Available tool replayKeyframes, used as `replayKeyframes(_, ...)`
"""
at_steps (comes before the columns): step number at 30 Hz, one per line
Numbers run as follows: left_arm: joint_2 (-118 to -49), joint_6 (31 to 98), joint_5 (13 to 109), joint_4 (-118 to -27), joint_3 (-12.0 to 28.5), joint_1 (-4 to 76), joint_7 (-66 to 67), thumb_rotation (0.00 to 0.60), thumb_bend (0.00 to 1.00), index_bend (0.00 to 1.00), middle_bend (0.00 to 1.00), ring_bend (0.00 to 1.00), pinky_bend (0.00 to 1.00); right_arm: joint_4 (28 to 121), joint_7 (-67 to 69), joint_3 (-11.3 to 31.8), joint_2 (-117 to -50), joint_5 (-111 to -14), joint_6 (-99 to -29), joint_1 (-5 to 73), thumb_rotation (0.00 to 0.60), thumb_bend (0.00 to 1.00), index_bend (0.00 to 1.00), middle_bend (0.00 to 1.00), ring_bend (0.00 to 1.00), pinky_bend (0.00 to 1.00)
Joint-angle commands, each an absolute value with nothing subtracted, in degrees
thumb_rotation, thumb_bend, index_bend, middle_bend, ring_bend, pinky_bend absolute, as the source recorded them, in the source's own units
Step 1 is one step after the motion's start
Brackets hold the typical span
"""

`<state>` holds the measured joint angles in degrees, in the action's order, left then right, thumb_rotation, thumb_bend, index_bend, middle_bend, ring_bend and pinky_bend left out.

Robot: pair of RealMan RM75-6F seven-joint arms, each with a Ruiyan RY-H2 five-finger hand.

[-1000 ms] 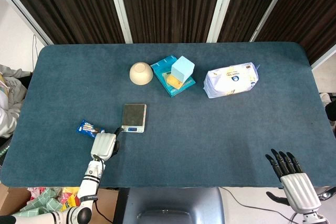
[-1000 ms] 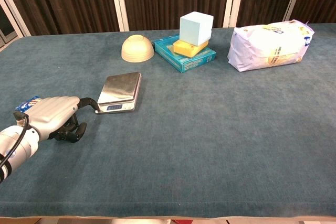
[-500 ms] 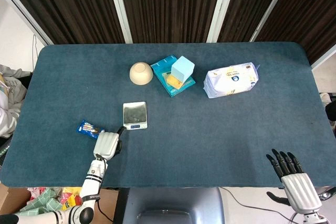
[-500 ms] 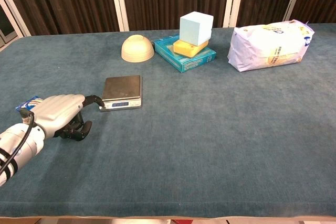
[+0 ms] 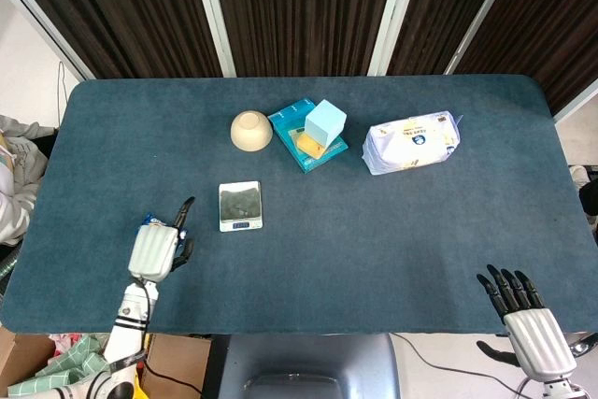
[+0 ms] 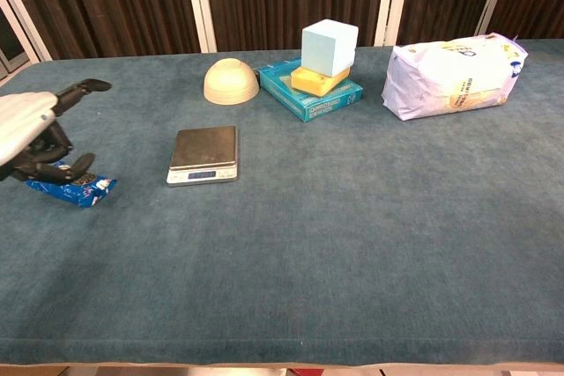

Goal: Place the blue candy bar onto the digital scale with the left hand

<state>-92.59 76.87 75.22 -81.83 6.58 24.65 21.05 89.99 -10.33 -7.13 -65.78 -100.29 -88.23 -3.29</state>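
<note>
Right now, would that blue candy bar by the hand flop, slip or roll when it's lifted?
The blue candy bar is flat, so rolling seems unlikely. Its thin shape suggests it is probably light. The glossy-looking wrapper may slip in the left hand above it.

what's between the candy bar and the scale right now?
Nothing: only bare blue table cloth lies between the blue candy bar and the digital scale, clearest in the chest view. The left robot hand hovers over the bar, not in that gap.
</note>
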Motion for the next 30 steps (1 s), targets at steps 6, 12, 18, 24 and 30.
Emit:
replayKeyframes(6,-88.1,67.5,68.5,-74.4,5.2,24.0,22.2,0.600,0.37,0.04,1.00,1.00,1.00,90.3,-11.3,-7.3,-66.2,-100.6,-87.6,-3.1,0.544,0.13,0.00,0.00,0.00,0.00)
replayKeyframes(12,-89.9,64.9,67.9,-70.0,5.0,24.6,22.2,0.600,0.35,0.10,1.00,1.00,1.00,90.4,-12.0,-7.3,-66.5,-100.3,-86.7,-2.8,0.545,0.13,0.00,0.00,0.00,0.00)
replayKeyframes(18,-92.3,63.1,67.2,-66.5,5.5,25.2,21.2,0.600,0.34,0.24,1.00,1.00,1.00,90.3,-11.8,-7.0,-66.5,-99.7,-86.7,-2.9,0.544,0.13,0.00,0.00,0.00,0.00)
replayKeyframes(24,-95.2,63.1,68.9,-63.0,5.7,25.8,18.4,0.600,0.33,0.32,1.00,1.00,1.00,90.4,-12.1,-7.1,-66.5,-99.6,-86.4,-2.8,0.546,0.13,0.00,0.00,0.00,0.00)
replayKeyframes(30,-99.5,67.0,71.5,-57.6,7.3,26.0,13.3,0.600,0.37,0.63,1.00,1.00,1.00,90.5,-11.8,-7.1,-66.3,-99.4,-86.3,-2.9,0.545,0.13,0.00,0.00,0.00,0.00)
